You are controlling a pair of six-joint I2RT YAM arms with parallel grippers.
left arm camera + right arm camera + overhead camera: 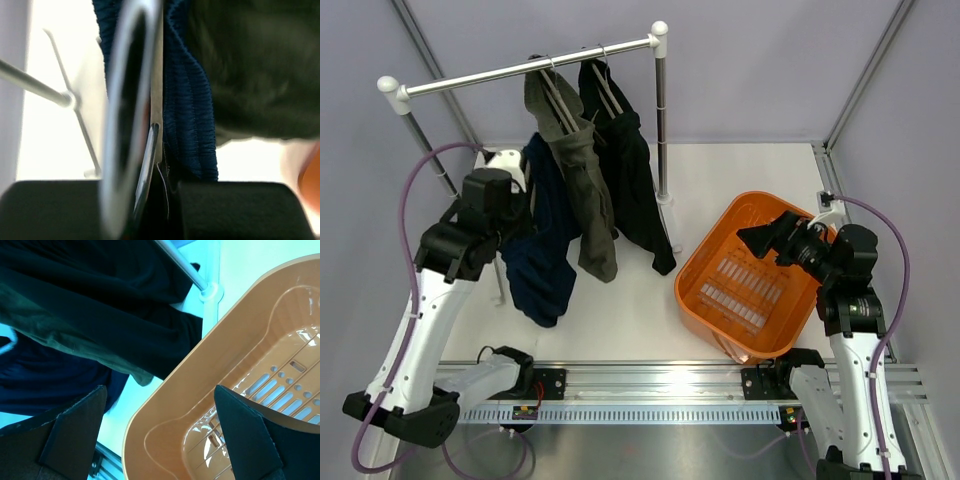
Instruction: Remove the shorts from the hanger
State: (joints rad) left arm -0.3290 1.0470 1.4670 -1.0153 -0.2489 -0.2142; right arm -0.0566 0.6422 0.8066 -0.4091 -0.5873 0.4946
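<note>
Across the white worktop [620, 310] stood a clothes rail [520, 72] with olive-grey shorts [590, 200] and black shorts [635, 190] hanging from it on hangers. Navy shorts [542, 270] hung lower, just left of them. An orange basket [700, 262] sat at the right. The left pincer [165, 190] was clamped on the navy shorts' hanger, a blurred metal piece beside it. The right pincer [160, 390] hovered over the basket, fingers apart, holding nothing.

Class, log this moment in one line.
left pincer: shut on navy shorts' hanger | right pincer: open over basket | olive shorts, black shorts: on rail
</note>
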